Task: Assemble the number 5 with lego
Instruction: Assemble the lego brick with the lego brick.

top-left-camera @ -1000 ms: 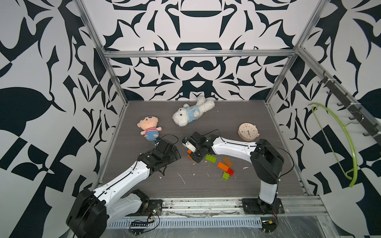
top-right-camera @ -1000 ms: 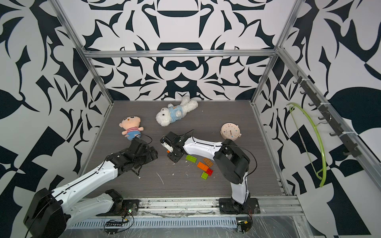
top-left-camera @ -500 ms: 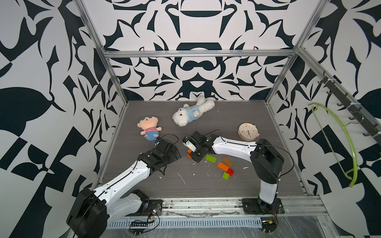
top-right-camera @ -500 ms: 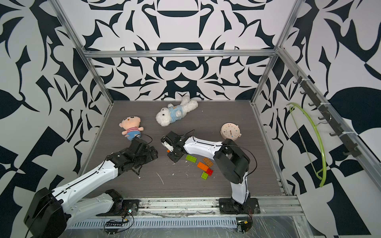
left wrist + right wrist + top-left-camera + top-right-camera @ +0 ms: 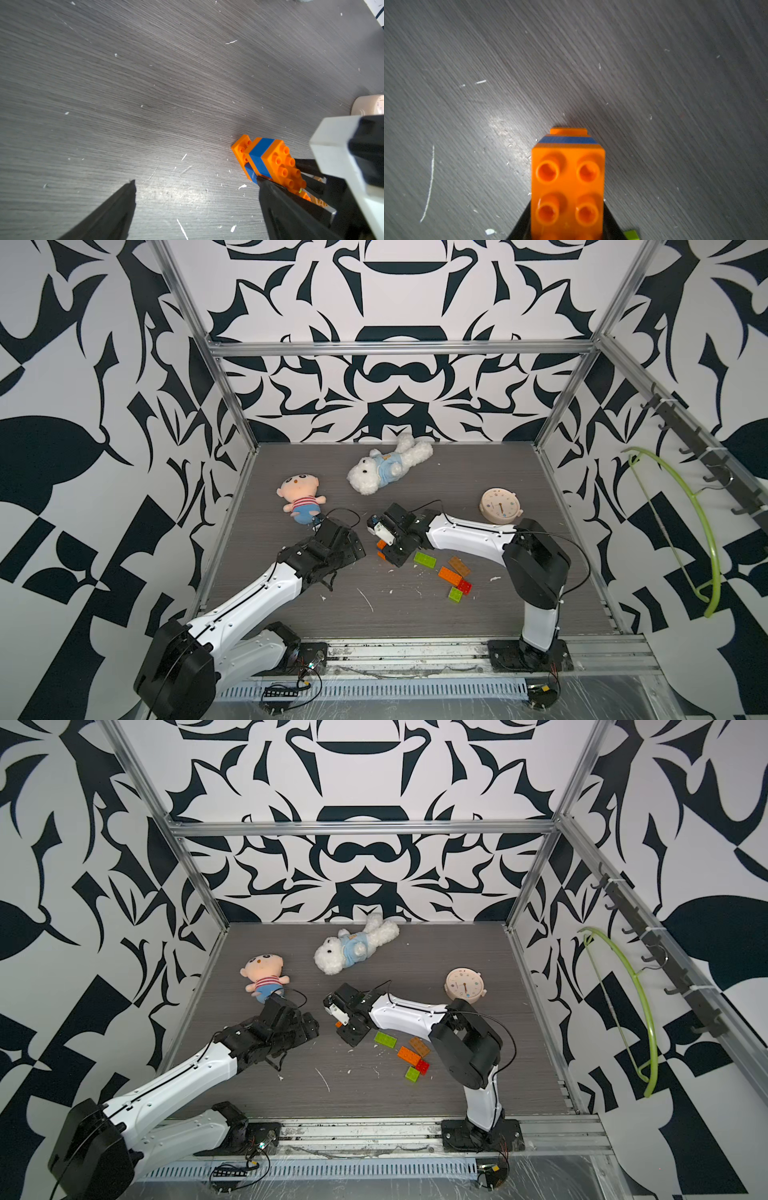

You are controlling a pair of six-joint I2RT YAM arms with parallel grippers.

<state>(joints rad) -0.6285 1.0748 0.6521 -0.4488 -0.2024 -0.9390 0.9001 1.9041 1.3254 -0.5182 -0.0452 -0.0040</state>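
— Right wrist view tells it plainest: the right gripper [image 5: 566, 235] is pinching the orange-and-blue lego cluster [image 5: 568, 182], with a black finger on either flank and the studs facing the lens.

— Is it resting on the table [image 5: 467, 62]?

— It's low over it. Whether the far end touches, I cannot tell.

— And the surface itself?

— Dark grey wood grain, flecked with white crumbs, with one long pale scratch [image 5: 428, 182]. Round it stand black-and-white patterned walls [image 5: 395, 294] on an aluminium frame [image 5: 395, 348], and a green hanger [image 5: 705, 531] hangs on the right-hand wall.

— The left gripper [image 5: 196, 182]?

— Spread wide with nothing between its fingers. One tip sits just beside the cluster's blue band.

— Where's the rest of the lego?

— In both top views it lies near the right forearm. There's a green brick [image 5: 425, 560] and a tan brick [image 5: 459, 566]. Then an orange brick [image 5: 449, 575], a red brick [image 5: 464, 586] and a small green brick [image 5: 455, 594] lie against one another.

— Has anything moved in the last second?

— Not that I can see. Both arms and every brick sit where they were.

— And further back?

— A striped plush doll [image 5: 300, 499], a white plush dog [image 5: 384, 468] and a beige clock [image 5: 500, 506], well apart from each other.
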